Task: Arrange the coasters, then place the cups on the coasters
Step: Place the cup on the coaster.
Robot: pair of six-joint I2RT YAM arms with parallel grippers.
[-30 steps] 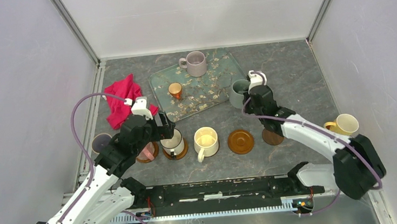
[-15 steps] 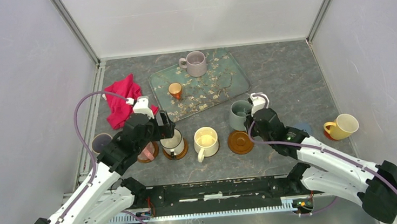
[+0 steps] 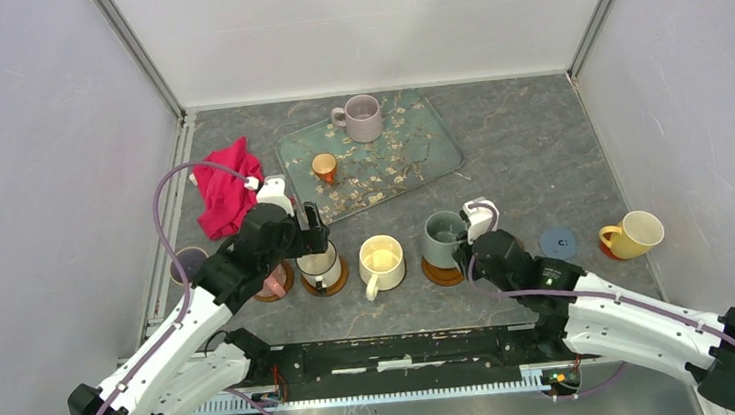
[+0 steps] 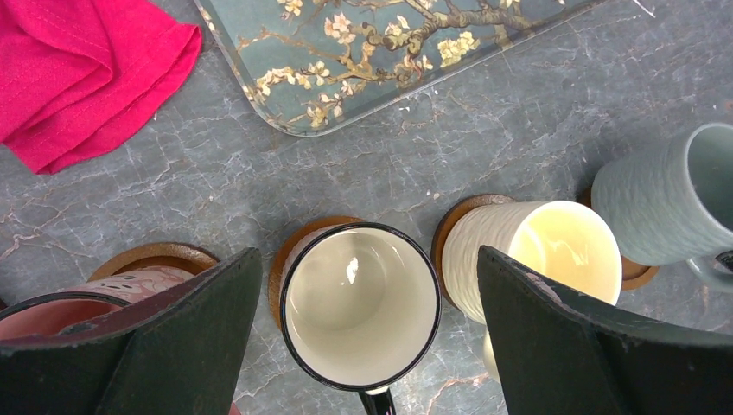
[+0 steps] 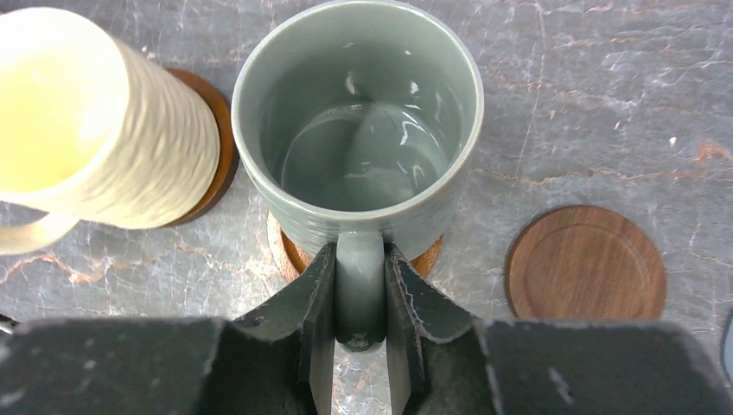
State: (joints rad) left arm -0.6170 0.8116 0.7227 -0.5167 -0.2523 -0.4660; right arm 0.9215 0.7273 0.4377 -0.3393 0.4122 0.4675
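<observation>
My right gripper (image 5: 360, 252) is shut on the handle of the grey-green cup (image 5: 359, 130), which stands over an orange coaster (image 5: 294, 251); whether it rests on it I cannot tell. From above, that cup (image 3: 441, 238) stands right of the cream cup (image 3: 381, 260), with the right gripper (image 3: 466, 250) on its right side. My left gripper (image 4: 367, 259) is open, straddling the white cup (image 4: 361, 303) on its coaster (image 4: 290, 251) without touching it. The pink cup (image 4: 130, 290) and the cream cup (image 4: 544, 255) also sit on coasters. A dark brown coaster (image 5: 586, 262) lies bare to the right.
A grey-blue coaster (image 3: 558, 243) and a yellow cup (image 3: 637, 232) are at the right. The floral tray (image 3: 409, 154) at the back holds a mauve cup (image 3: 364, 117) and a small orange object (image 3: 324, 166). A red cloth (image 3: 226, 190) lies at the left.
My right arm has carried the grey-green cup from beside the tray toward the near side, over the orange coaster. The left gripper has shifted slightly back above the white cup, still open.
</observation>
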